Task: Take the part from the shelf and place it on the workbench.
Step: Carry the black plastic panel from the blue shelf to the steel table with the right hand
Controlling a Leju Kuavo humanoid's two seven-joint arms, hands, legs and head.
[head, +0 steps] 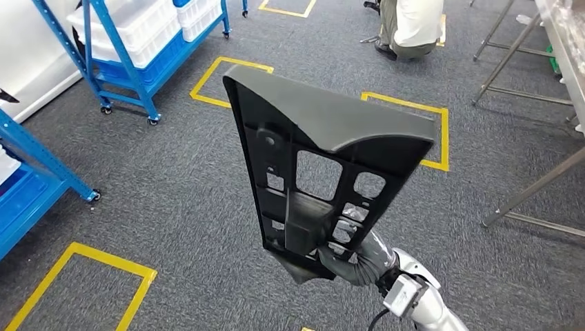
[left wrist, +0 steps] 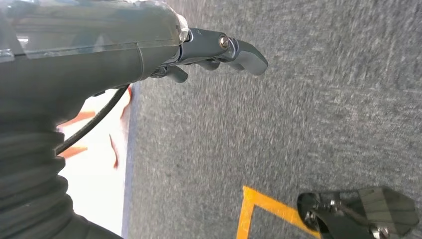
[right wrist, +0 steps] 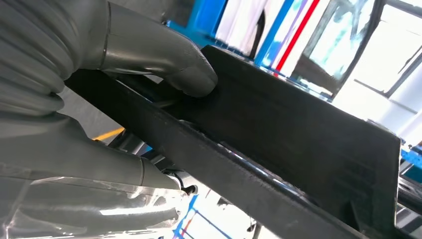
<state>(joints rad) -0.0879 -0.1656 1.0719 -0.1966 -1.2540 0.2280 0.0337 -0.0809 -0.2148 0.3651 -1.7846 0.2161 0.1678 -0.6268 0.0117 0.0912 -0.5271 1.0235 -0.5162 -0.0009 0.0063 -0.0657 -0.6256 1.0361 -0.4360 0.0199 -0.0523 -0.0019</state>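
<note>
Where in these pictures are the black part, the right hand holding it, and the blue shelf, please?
black part [head: 324,124], head view, on its broad upper face.
right hand [head: 343,256], head view, on its fingers at the part's lower end.
blue shelf [head: 131,69], head view, on its front post.

Grey carpet floor [head: 172,200] marked with yellow tape rectangles [head: 79,276]; blue shelving racks [head: 131,65] on castors holding white bins [head: 138,27], far left of the raised hand; metal table legs [head: 531,189] to its right; a crouching person [head: 410,24] well beyond it.

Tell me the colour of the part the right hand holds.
Dark grey to black part; the head view shows it best.
</note>
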